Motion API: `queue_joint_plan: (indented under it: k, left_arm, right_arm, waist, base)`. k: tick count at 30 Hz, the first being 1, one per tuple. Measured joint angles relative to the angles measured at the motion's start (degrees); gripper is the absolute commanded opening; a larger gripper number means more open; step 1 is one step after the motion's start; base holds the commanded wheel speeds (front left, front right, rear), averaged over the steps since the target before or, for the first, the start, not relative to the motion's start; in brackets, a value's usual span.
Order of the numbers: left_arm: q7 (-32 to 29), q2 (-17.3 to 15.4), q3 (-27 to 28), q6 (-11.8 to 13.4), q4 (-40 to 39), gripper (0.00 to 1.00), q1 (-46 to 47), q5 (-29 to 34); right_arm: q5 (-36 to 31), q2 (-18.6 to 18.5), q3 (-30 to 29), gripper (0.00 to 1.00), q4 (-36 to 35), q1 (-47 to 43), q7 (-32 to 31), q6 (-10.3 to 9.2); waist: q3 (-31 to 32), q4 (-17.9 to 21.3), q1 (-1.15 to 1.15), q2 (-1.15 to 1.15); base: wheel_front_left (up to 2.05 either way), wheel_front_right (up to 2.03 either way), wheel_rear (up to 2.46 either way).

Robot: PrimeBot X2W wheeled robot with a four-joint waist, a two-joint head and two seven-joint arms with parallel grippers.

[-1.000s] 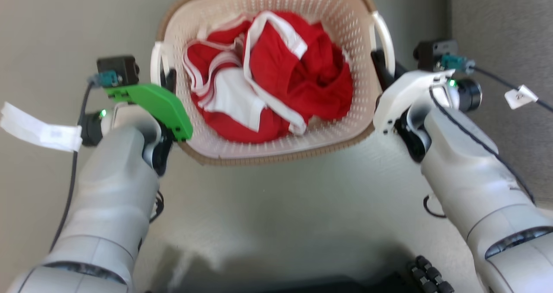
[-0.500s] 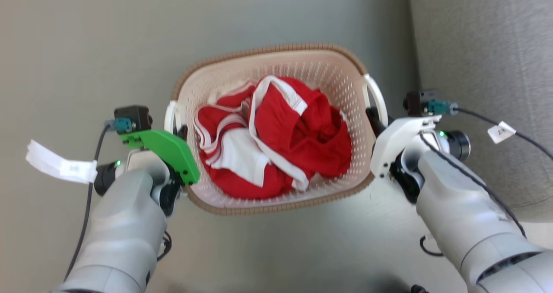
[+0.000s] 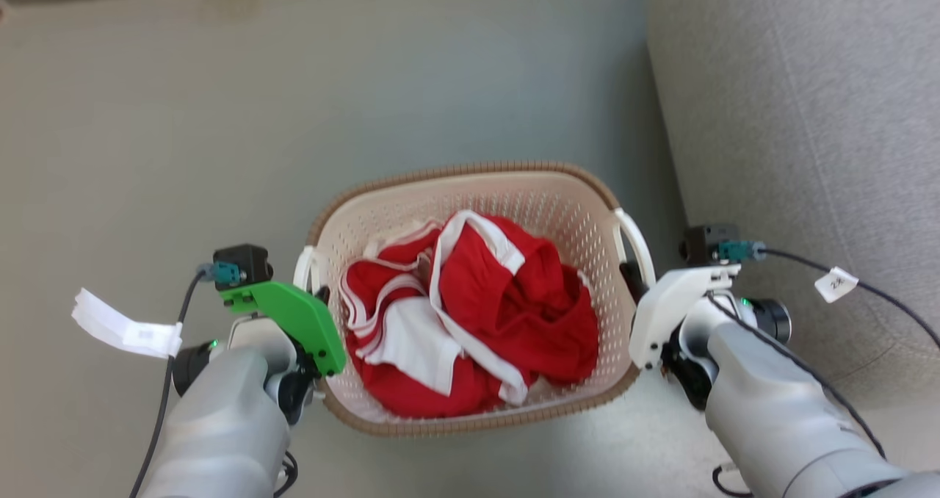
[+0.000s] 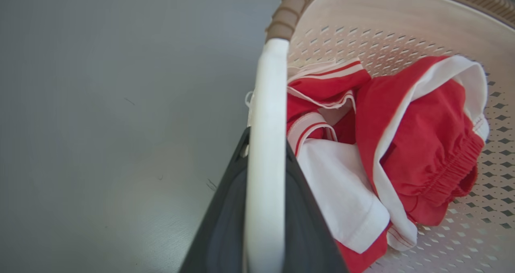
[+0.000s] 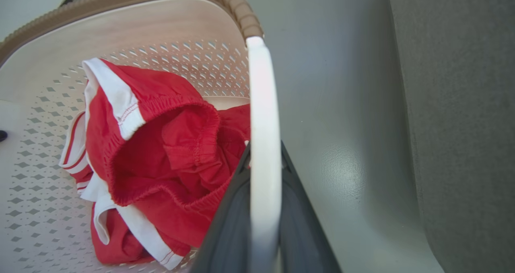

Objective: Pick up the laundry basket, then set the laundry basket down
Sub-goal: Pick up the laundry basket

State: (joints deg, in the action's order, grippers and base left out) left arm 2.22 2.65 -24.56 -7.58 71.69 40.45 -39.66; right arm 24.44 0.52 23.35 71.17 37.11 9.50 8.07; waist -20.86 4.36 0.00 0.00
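Observation:
The laundry basket (image 3: 470,171) is cream and perforated with a brown woven-look rim, and it holds crumpled red and white clothes (image 3: 477,314). My left gripper (image 3: 317,292) is shut on its left white handle (image 3: 302,270). In the left wrist view that handle (image 4: 265,104) runs between the dark fingers (image 4: 225,208). My right gripper (image 3: 631,274) is shut on the right white handle (image 3: 637,237). The right wrist view shows this handle (image 5: 261,104) pinched between its fingers (image 5: 301,224). I cannot tell whether the basket touches the floor.
A grey upholstered piece of furniture (image 3: 808,116) stands close on the right, just beyond my right wrist. Smooth grey floor (image 3: 220,116) lies ahead and to the left. White cable tags (image 3: 125,329) hang by both wrists.
The head view has shifted: basket and arms now sit lower and smaller, with more floor ahead and more furniture showing. Both grippers keep the same hold on the handles.

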Motion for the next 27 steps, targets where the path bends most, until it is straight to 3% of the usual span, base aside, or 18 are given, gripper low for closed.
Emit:
queue_joint_plan:
  k: [16, 27]
  left_arm:
    - [-4.3, -0.1, -1.0, 0.0, 1.6, 0.0, -5.4, -2.2]
    - [-6.3, -0.3, -1.3, 0.0, 1.9, 0.0, -8.1, -3.0]
  right_arm:
    - [7.1, -0.4, 5.4, 0.0, -3.6, -7.4, -7.2, -0.15]
    - [8.5, -0.6, 8.0, 0.0, -4.3, -9.6, -10.6, -0.19]
  waist:
    - [11.6, 0.1, 0.0, 0.0]
    - [17.7, 0.0, 0.0, 0.0]
  base:
    - [0.0, 0.0, 0.0]
    - [0.0, 0.0, 0.0]
